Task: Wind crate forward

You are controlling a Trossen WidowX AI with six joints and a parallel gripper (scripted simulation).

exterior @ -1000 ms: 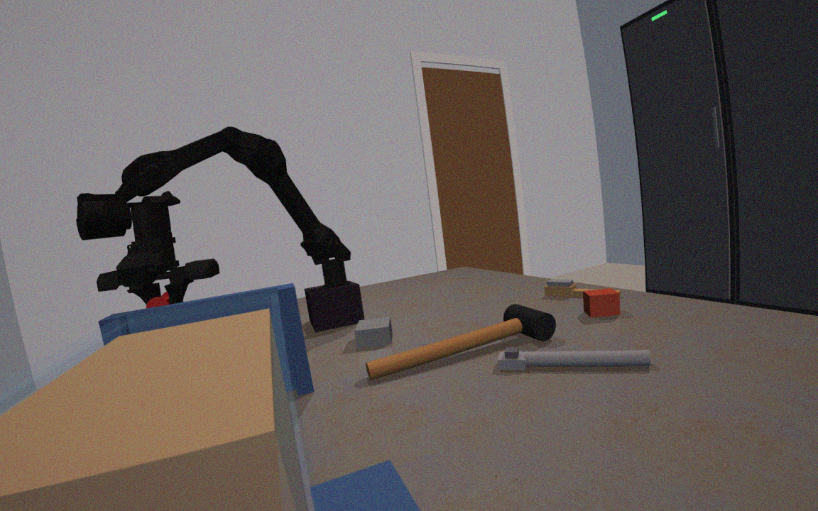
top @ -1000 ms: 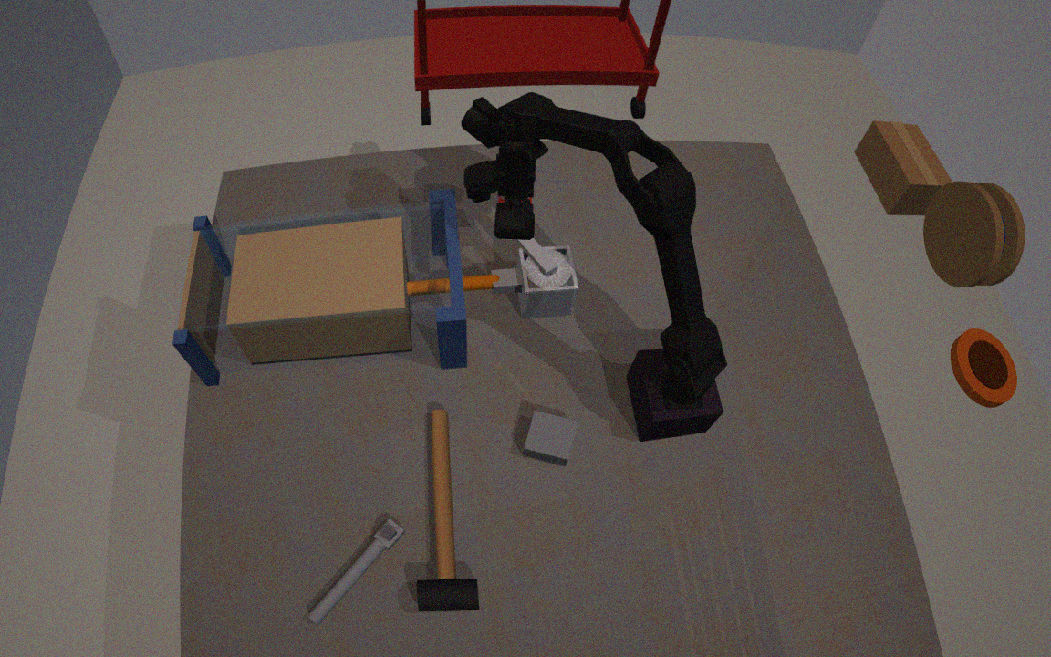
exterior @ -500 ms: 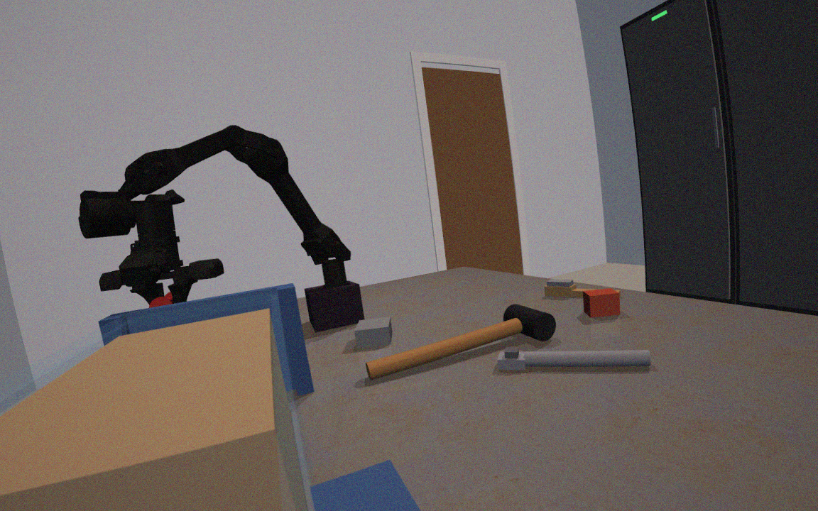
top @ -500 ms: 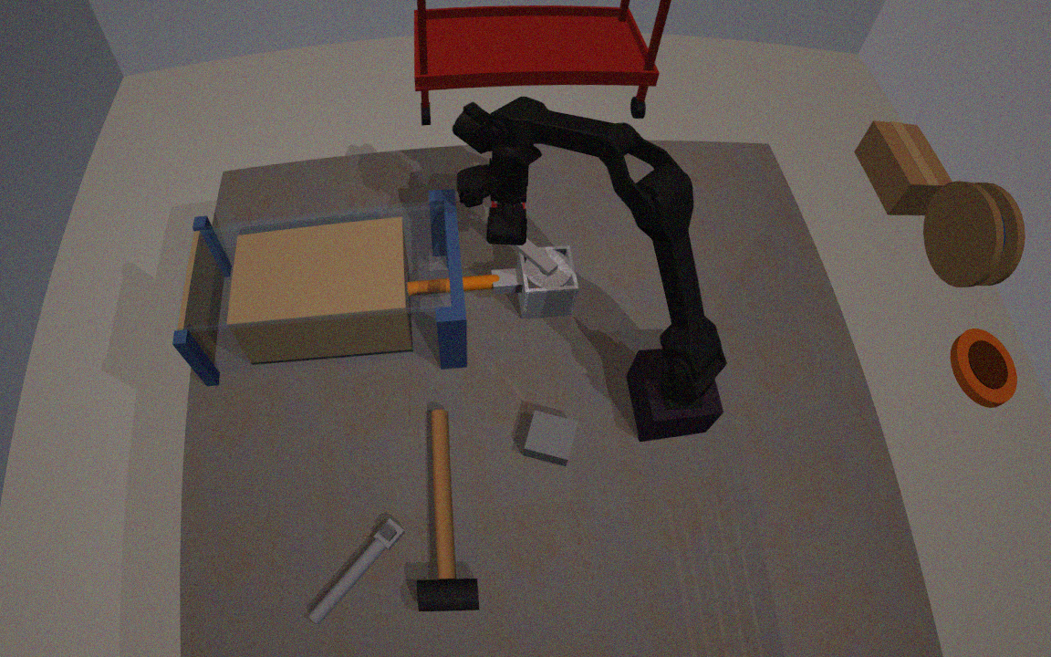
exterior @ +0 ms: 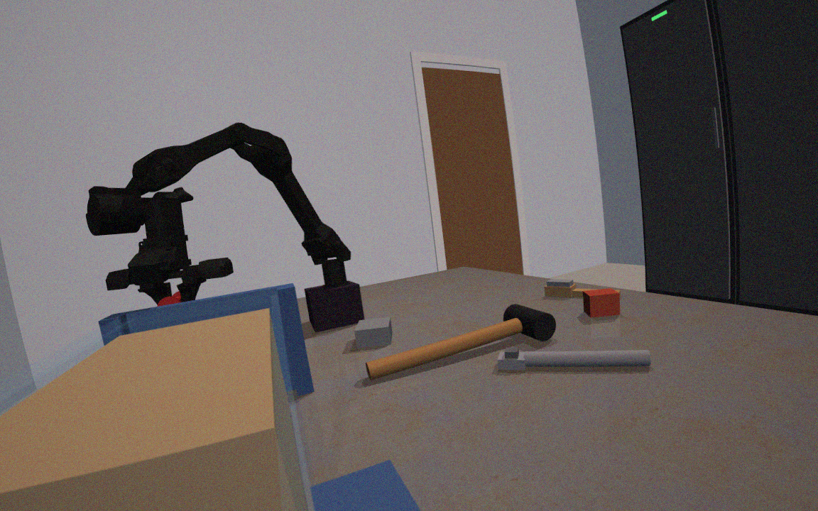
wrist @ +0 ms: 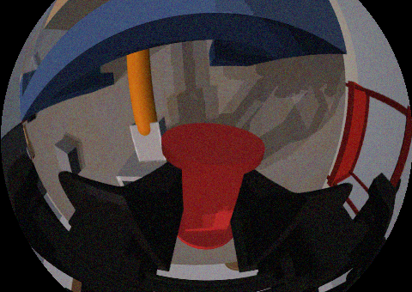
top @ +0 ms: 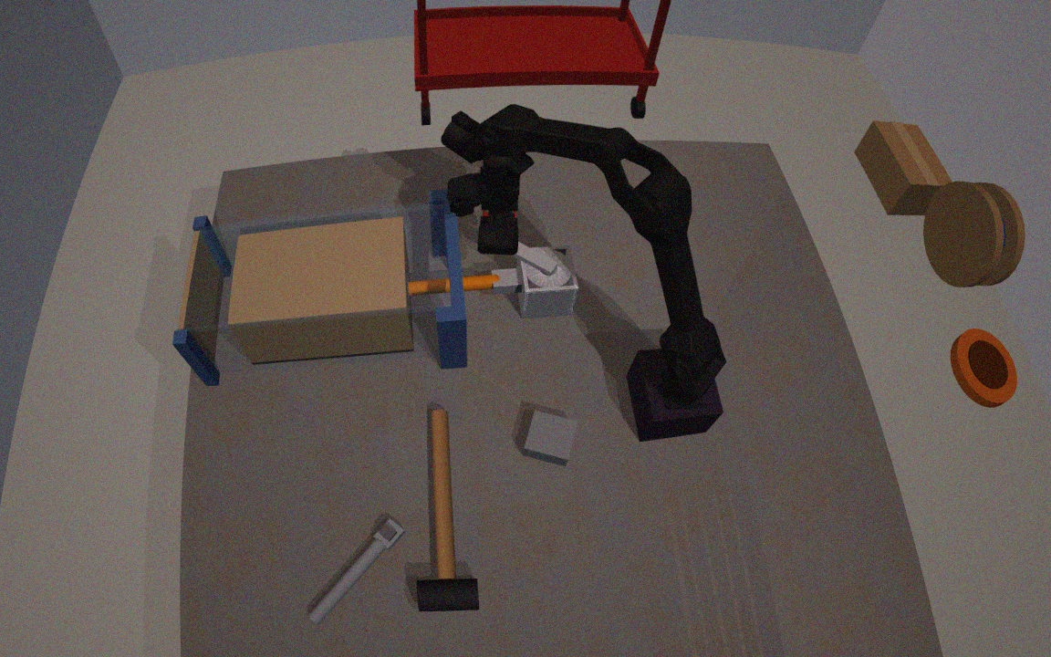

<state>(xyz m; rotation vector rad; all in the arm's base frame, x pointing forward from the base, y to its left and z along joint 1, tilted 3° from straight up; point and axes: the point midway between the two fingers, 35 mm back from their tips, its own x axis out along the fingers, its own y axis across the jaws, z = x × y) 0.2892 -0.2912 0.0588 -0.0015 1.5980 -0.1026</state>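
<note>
The crate (top: 321, 265) (exterior: 164, 387) sits flat inside the clear-panelled cubby, a short gap behind the blue steel frame (top: 455, 343) (exterior: 294, 346) (wrist: 167, 10). An orange strap (top: 472, 283) (wrist: 141, 90) runs from its front under the frame to the winch (top: 547, 305). The winch handle's pale arm (top: 535, 258) lies over the winch top and points toward the frame side and back. My gripper (top: 498, 241) (exterior: 173, 295) (wrist: 208, 157) is shut on the handle's red knob (wrist: 212, 148) (exterior: 169, 299), beside the winch. The key in the hole is hidden.
A mallet (top: 442, 490) (exterior: 444, 348), a grey bar tool (top: 349, 573) (exterior: 590, 358) and a grey block (top: 550, 435) (exterior: 372, 333) lie on the bench. A red block (exterior: 601, 303) shows farther off. The frame's top bar is close to my gripper.
</note>
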